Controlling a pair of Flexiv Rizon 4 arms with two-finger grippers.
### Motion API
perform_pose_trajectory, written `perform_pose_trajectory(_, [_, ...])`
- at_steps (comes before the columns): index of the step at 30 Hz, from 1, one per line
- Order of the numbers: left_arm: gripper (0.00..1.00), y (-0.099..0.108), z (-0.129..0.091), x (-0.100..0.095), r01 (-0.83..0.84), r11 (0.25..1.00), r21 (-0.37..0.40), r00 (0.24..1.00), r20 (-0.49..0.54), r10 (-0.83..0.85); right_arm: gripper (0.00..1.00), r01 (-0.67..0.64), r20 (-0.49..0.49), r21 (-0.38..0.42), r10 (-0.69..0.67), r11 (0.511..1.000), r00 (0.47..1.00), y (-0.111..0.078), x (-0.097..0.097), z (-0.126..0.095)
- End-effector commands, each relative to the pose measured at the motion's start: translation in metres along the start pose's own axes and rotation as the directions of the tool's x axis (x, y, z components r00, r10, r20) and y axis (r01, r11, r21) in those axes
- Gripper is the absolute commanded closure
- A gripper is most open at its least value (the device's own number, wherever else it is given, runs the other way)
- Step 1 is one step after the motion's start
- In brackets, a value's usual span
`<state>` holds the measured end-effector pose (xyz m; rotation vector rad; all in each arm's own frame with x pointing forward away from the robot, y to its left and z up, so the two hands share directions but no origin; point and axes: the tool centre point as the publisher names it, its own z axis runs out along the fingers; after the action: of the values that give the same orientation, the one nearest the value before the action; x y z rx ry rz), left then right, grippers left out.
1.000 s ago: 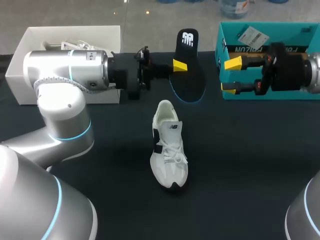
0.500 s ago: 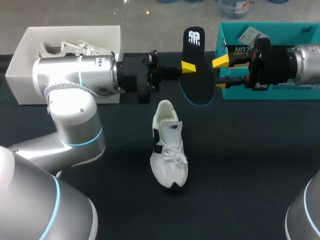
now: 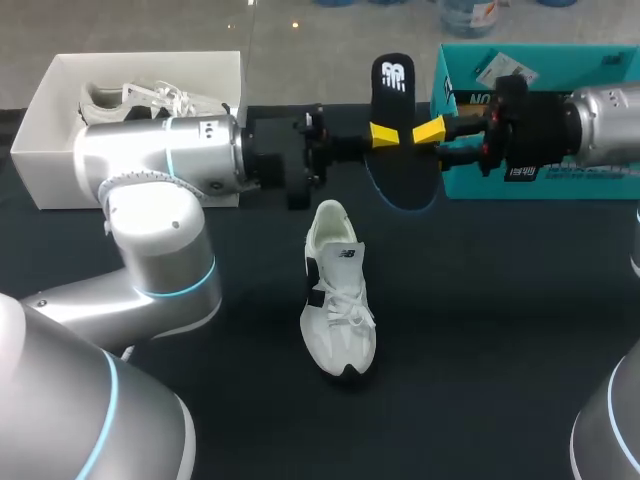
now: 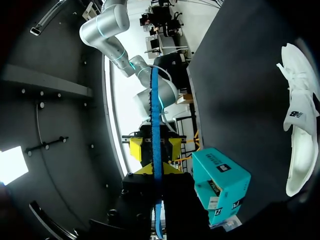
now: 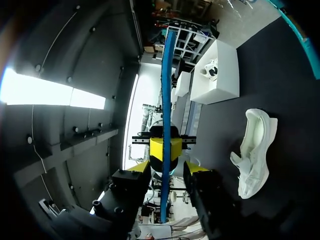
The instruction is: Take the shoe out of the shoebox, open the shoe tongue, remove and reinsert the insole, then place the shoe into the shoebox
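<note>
Two grippers meet at the black insole (image 3: 400, 170), which is held flat above the table (image 3: 480, 330). The left gripper (image 3: 383, 133) is clamped on it and has carried it rightward since a second ago. The right gripper (image 3: 435, 140) has come in from in front of the teal shoebox (image 3: 455, 182). Its fingers stand apart on either side of the insole, and the wrist views show gaps to the edge. The white shoe (image 3: 338, 290) lies where it was, near the middle of the table, toe towards the robot.

Dark, matte black tabletop (image 3: 500, 330) underneath.
</note>
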<state>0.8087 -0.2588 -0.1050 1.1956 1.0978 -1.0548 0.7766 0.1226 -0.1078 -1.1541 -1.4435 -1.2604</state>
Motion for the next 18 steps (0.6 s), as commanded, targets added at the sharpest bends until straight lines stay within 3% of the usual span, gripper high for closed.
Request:
perform_pose_trajectory(1, [1.0,0.0008,0.0054,0.0022,-0.005,1.0,-0.006,1.0,0.009,0.005,0.64,-0.003,-0.003,0.007,0.003,1.0,1.0,0.0034,-0.0033,0.004])
perform_pose_trajectory(6, [1.0,0.0032,0.0055,0.0022,-0.004,1.0,-0.012,1.0,0.011,0.004,0.73,-0.005,-0.006,0.009,0.006,1.0,1.0,0.0023,-0.0035,0.0049])
perform_pose_trajectory(8, [1.0,0.0035,0.0055,0.0019,-0.004,1.0,-0.013,1.0,0.012,0.005,0.85,-0.005,-0.005,0.008,0.005,1.0,1.0,0.0022,-0.0035,0.0049])
perform_pose_trajectory(9, [1.0,0.0036,0.0056,0.0019,-0.004,1.0,-0.012,1.0,0.012,0.004,1.0,-0.005,-0.006,0.007,0.005,1.0,1.0,0.0022,-0.0036,0.005])
perform_pose_trajectory(14, [1.0,0.0048,0.0043,-0.0012,0.016,1.0,-0.009,1.0,0.022,-0.016,1.0,0.009,-0.012,0.003,-0.009,1.0,1.0,0.0018,-0.0036,0.0062])
perform_pose_trajectory(15, [0.55,0.005,0.0027,-0.0018,0.011,1.0,-0.005,1.0,0.018,-0.011,1.0,0.02,-0.013,-0.004,-0.02,1.0,1.0,0.0015,-0.0031,0.0064])
perform_pose_trajectory(16, [0.18,0.0056,0.0015,-0.0025,0.011,1.0,-0.006,1.0,0.019,-0.011,1.0,0.029,-0.012,-0.008,-0.029,1.0,1.0,0.0013,-0.0026,0.0062])
perform_pose_trajectory(17, [0.0,0.0065,-0.0004,-0.0031,0.018,1.0,0.003,1.0,0.017,-0.018,1.0,0.04,-0.012,-0.014,-0.041,0.999,0.999,0.0012,-0.0015,0.0055])
perform_pose_trajectory(18, [0.0,0.0076,-0.0024,-0.0032,0.009,1.0,0.011,1.0,0.007,-0.009,1.0,0.042,-0.01,-0.016,-0.042,0.999,0.999,0.0011,-0.001,0.0046])
